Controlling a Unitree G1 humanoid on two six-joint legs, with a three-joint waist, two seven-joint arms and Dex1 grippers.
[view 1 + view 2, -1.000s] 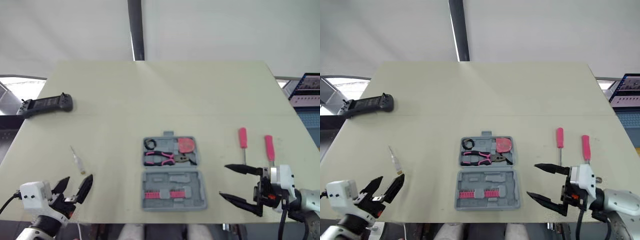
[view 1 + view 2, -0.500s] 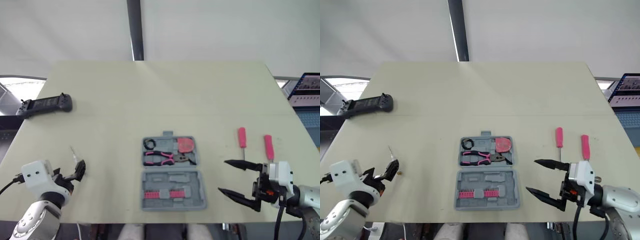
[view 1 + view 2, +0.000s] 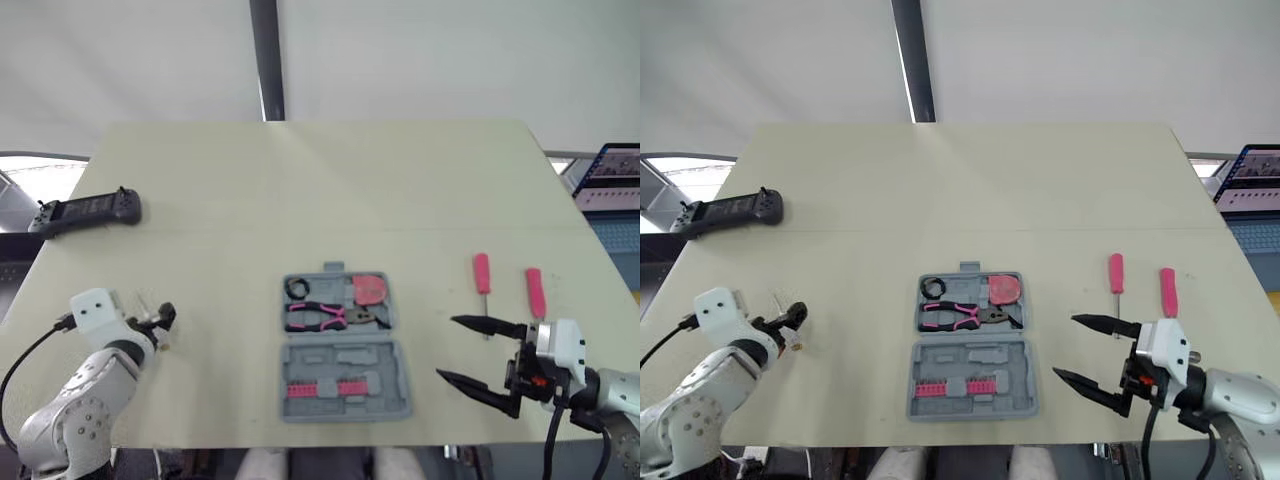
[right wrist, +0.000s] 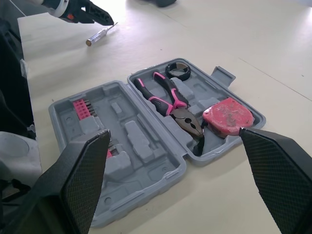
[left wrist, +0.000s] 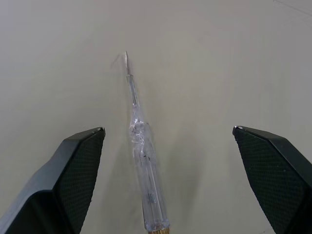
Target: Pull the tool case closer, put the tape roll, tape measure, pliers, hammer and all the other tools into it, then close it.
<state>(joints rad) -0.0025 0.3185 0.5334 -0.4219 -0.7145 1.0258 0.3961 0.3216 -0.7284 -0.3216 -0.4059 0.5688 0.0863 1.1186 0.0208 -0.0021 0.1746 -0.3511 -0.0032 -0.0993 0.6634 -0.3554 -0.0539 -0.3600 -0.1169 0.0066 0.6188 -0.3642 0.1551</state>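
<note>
The grey tool case (image 3: 346, 354) lies open in the middle of the table. Its far half holds a black tape roll (image 3: 298, 288), pink-handled pliers (image 3: 322, 317) and a red tape measure (image 3: 372, 290); pink bits (image 3: 320, 388) sit in the near half. A clear screwdriver (image 5: 141, 161) lies on the table at the left, and my left gripper (image 5: 168, 128) is open with a finger on each side of it. Two pink-handled screwdrivers (image 3: 482, 275) (image 3: 535, 291) lie right of the case. Just in front of them my right gripper (image 3: 448, 348) is open and holds nothing.
A black game controller (image 3: 85, 210) rests near the table's far left edge. A laptop (image 3: 610, 168) stands beyond the right edge. Bare tabletop stretches behind the case to the far edge.
My left gripper has moved forward from the table's near edge to the clear screwdriver. The right gripper has barely shifted.
</note>
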